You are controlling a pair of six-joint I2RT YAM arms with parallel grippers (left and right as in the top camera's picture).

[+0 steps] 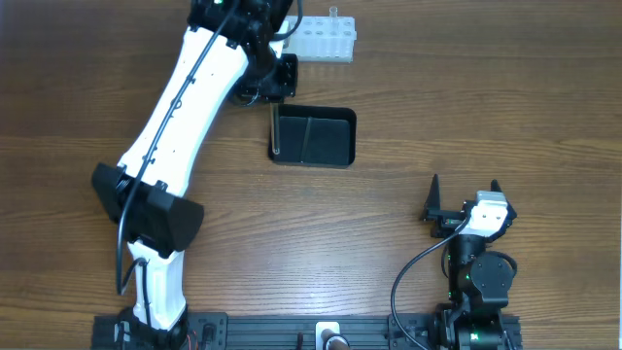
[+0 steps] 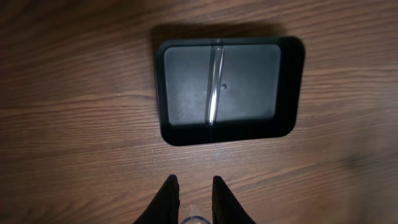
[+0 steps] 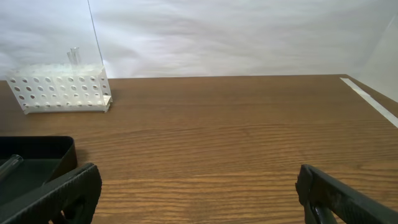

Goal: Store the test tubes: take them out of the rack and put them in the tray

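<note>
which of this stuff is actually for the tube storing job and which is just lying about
For the job: white rack; standing tube in it; black tray; lying tube in the tray; left pincer, shut on a third tube.
Just there: right pincer, open, away from the tray; white strip on the table; white backdrop.

Top view looks straight down. Left wrist sits close above the tray [image 2: 249, 81]. Right wrist sits low, facing the far rack [image 3: 59, 93], tray shared.
</note>
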